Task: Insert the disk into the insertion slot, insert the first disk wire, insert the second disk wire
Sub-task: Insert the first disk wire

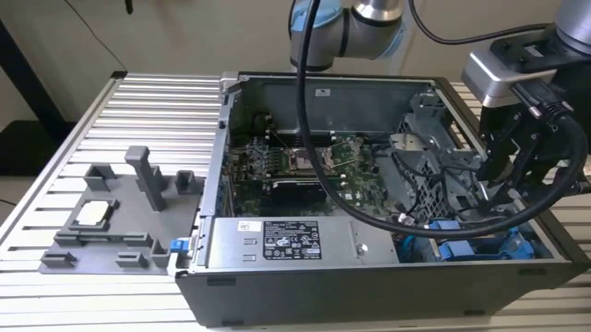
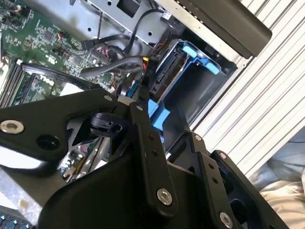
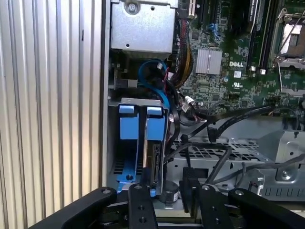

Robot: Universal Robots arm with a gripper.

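Observation:
The disk (image 3: 156, 160) stands edge-on in its blue carrier (image 3: 154, 125) inside the insertion slot (image 3: 113, 143) of the drive cage, with its connector end facing outward. A second blue carrier (image 3: 128, 129) sits beside it. In the second wrist view the disk (image 2: 167, 71) shows its black connector strip. My gripper (image 3: 170, 191) hovers just off that end, open, with fingers (image 3: 139, 205) spread to either side of the disk's edge. A black wire connector (image 3: 190, 177) lies close by the other finger. In the exterior view the gripper (image 1: 503, 199) reaches into the case's corner above the blue carriers (image 1: 471, 245).
Loose black wires (image 3: 224, 121) and a blue cable loop (image 3: 157, 78) crowd the space beside the perforated cage (image 3: 214, 148). The motherboard (image 1: 295, 162) and the power supply (image 1: 291, 238) lie inside the case. A grey fixture tray (image 1: 111, 221) rests on the ribbed table (image 1: 138, 111).

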